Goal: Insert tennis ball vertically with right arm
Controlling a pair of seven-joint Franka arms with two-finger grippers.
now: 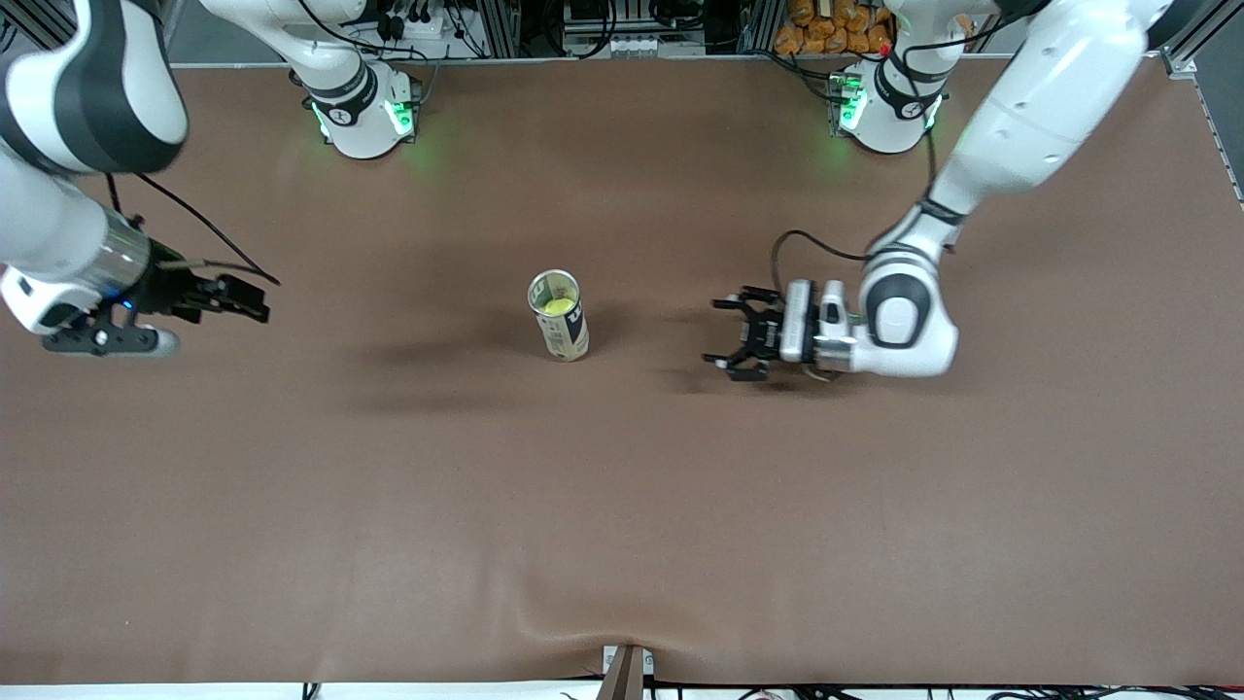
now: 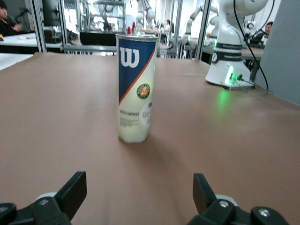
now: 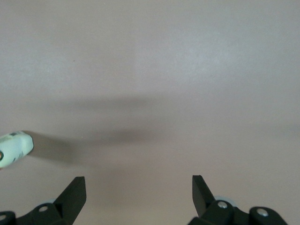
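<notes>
A tall tennis ball can (image 1: pixel 562 331) stands upright at the middle of the table, its top open. A yellow tennis ball (image 1: pixel 557 306) sits inside it. My right gripper (image 1: pixel 255 301) hangs over the table toward the right arm's end, well apart from the can, open and holding nothing. In the right wrist view (image 3: pixel 139 187) only the can's end (image 3: pixel 14 149) shows at the edge. My left gripper (image 1: pixel 717 332) is low over the table beside the can toward the left arm's end, pointing at it, open and empty. The left wrist view shows the can (image 2: pixel 136 89) straight ahead of the gripper (image 2: pixel 139 187).
A brown mat (image 1: pixel 622 506) covers the whole table. Both arms' bases (image 1: pixel 360 117) (image 1: pixel 884 107) stand along the edge farthest from the front camera. A small bracket (image 1: pixel 627 671) sits at the nearest edge.
</notes>
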